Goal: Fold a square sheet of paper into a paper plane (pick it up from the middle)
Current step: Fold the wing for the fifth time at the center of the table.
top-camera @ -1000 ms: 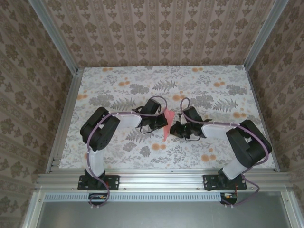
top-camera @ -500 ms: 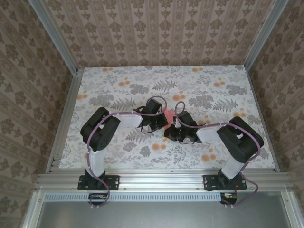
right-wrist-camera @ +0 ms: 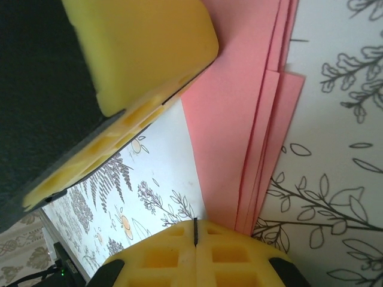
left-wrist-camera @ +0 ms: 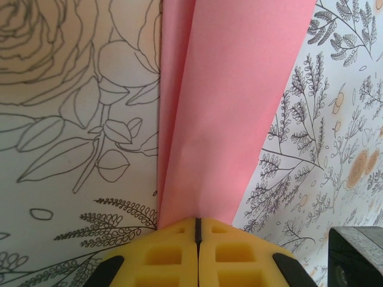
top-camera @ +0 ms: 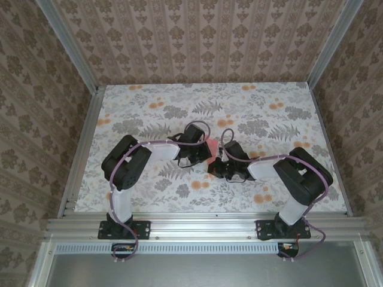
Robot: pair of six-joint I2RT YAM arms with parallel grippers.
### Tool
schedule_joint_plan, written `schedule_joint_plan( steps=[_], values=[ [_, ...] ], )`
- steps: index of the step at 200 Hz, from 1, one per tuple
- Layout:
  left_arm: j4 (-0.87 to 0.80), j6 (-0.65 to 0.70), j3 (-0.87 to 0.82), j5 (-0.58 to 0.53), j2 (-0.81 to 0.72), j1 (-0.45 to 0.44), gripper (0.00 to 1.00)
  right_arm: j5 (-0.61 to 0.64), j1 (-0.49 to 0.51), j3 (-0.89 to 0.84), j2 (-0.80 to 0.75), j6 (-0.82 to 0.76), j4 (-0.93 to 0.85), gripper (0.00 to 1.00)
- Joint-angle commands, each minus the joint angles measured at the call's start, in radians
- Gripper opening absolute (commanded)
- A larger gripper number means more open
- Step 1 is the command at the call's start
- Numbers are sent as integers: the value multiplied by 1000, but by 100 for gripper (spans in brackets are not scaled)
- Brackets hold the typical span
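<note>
Worktop (top-camera: 149, 191) printed with grey leaves and orange flowers runs back from an aluminium rail (top-camera: 203, 226) at the near edge, where both arm bases are bolted. From there the left arm (top-camera: 125, 167) and the right arm (top-camera: 302, 176) bend inward, their wrists close together near the middle of the surface. On the left wrist view the left fingers (left-wrist-camera: 173, 254) are pressed together, yellow pads touching along a thin seam. The paper plane (left-wrist-camera: 227, 107) runs straight into that seam as a narrow pink strip that widens away from them, with a crease down its left side. On the right wrist view the right fingers (right-wrist-camera: 170, 257) are likewise closed pad to pad. The stacked pink layers come down to the pad tops just beside the seam; whether they are pinched there I cannot tell. From above, a small pink patch shows between the two wrists. Beyond, brown patterned wallpaper (top-camera: 203, 42) lines the enclosure
</note>
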Motion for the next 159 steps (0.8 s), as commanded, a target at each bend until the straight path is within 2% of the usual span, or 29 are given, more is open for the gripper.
schedule_joint_plan(
  steps=[1,29,79,116,159],
  values=[
    [-122,31,2,-42,58,7,6,-24,-1,-42,-7,-24,-156,5],
    [-123,41,16,-28,69,6,6,-69,-1,-59,-31,-35,-162,5],
    [-128,50,27,-21,81,5,6,-17,-13,-38,-118,-83,-278,5],
    [-135,56,34,-21,82,1,6,11,-13,-9,-213,-104,-265,8],
    [-134,56,34,-17,84,-1,6,-5,-13,57,-125,-115,-235,9]
  ],
)
